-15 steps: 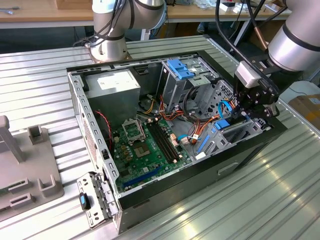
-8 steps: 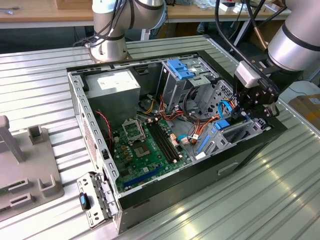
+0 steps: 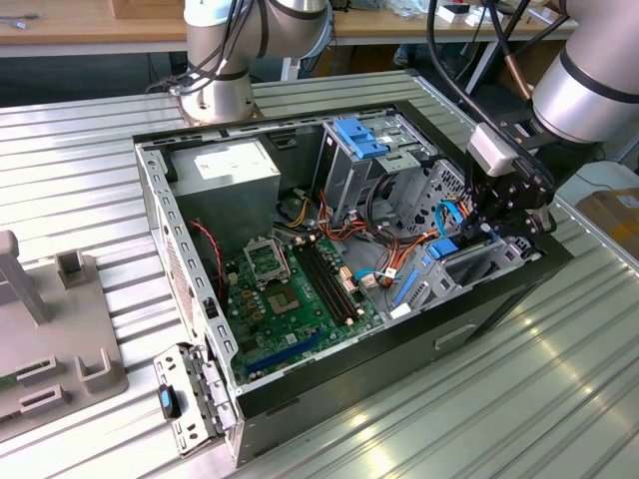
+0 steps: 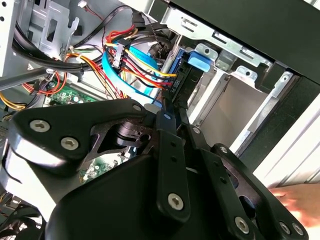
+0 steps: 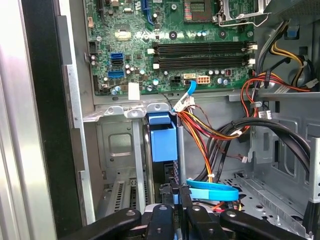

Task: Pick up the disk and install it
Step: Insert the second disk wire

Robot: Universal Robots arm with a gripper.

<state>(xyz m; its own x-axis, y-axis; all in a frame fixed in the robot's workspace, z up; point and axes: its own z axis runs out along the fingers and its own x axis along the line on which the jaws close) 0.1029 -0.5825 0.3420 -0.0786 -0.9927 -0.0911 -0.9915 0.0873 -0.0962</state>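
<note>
Inside the computer case (image 3: 190, 259), jaws pinching the disk (image 5: 163, 142) edge-on, coloured cables (image 5: 210, 127) crowding just beside, metal bay wall (image 5: 115, 150) flanking.

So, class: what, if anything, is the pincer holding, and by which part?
The pincer grips the disk by its end edge, inside the case's drive bay.
</note>
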